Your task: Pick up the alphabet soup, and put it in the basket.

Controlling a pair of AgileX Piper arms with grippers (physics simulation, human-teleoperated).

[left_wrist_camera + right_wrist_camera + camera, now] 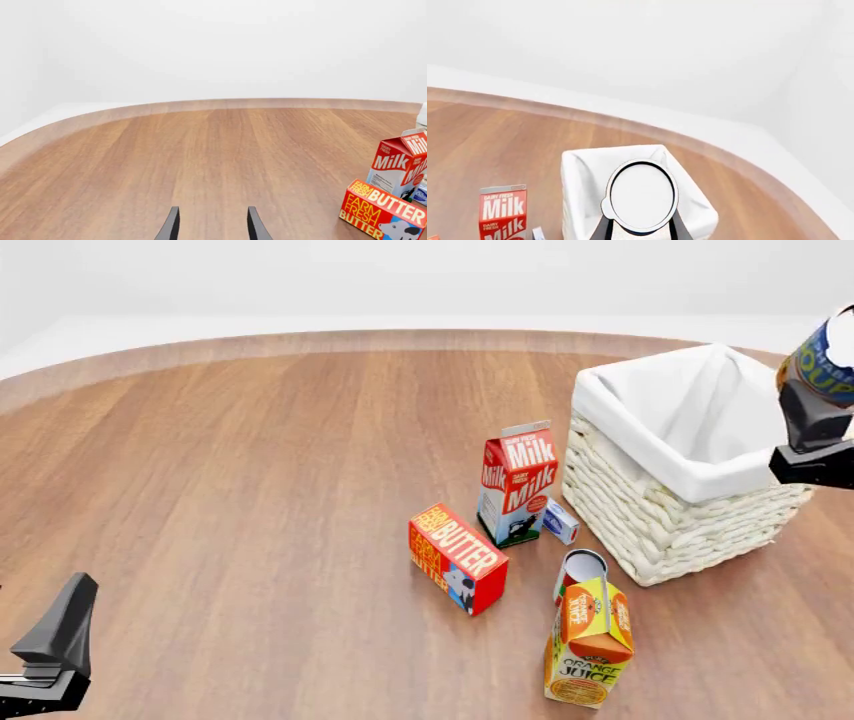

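The alphabet soup [826, 358], a blue-labelled can, hangs at the right edge of the front view with my right gripper [809, 405] shut on it. It is held above and just right of the cream woven basket [663, 522]. In the right wrist view the alphabet soup's pale top [642, 195] fills the gap between the fingers [602, 229], and the basket's white liner [582, 172] lies beneath it. My left gripper [54, 640] rests low at the near left, far from the basket. Its fingers [172, 226] stand apart with nothing between them.
Left of the basket stand a milk carton [518, 480], a red butter box [458, 558] and a small blue-white box [561, 522]. An orange juice carton [590, 640] stands nearer, with a small can [582, 568] behind it. Milk carton [397, 165] and butter box [381, 210] show in the left wrist view.
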